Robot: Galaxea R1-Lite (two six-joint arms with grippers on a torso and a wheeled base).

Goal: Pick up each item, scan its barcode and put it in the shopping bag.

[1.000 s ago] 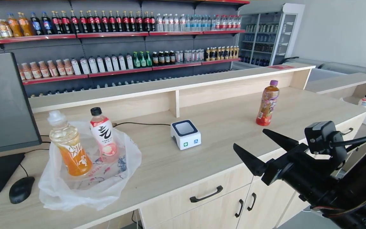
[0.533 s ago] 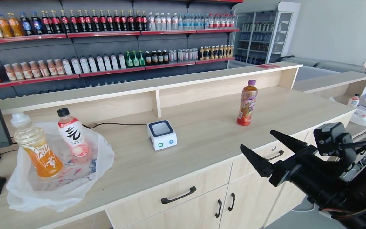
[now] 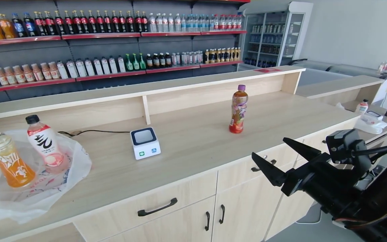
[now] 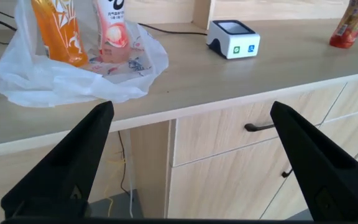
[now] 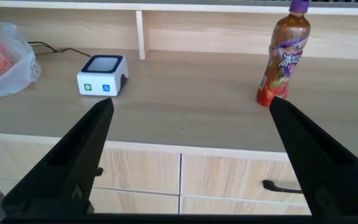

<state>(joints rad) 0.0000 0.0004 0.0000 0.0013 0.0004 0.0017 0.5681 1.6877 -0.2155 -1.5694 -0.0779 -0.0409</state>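
A tea bottle with a purple cap (image 3: 238, 109) (image 5: 283, 56) (image 4: 352, 25) stands upright on the wooden counter (image 3: 193, 141), right of the white barcode scanner (image 3: 145, 143) (image 5: 102, 74) (image 4: 233, 38). At the counter's left end lies the clear shopping bag (image 3: 29, 198) (image 4: 73, 81) (image 5: 5, 68). It holds an orange drink bottle (image 3: 7, 158) and a pink-labelled bottle with a black cap (image 3: 44, 144). My right gripper (image 3: 268, 147) (image 5: 191, 102) hangs open and empty in front of the counter edge, short of the tea bottle. My left gripper (image 4: 191, 109) is open and empty, low before the cabinet front.
A raised ledge with a divider (image 3: 145, 109) runs along the counter's back, and a black cable (image 3: 89, 131) leads to the scanner. Drawers and doors with black handles (image 3: 157, 207) sit below. Stocked shelves (image 3: 113, 33) and a fridge (image 3: 274, 33) stand behind.
The head camera has swung right, so the whole picture slid left; monitor and mouse left the frame. Nothing on the counter moved. The right gripper stays open but has moved right along the counter.
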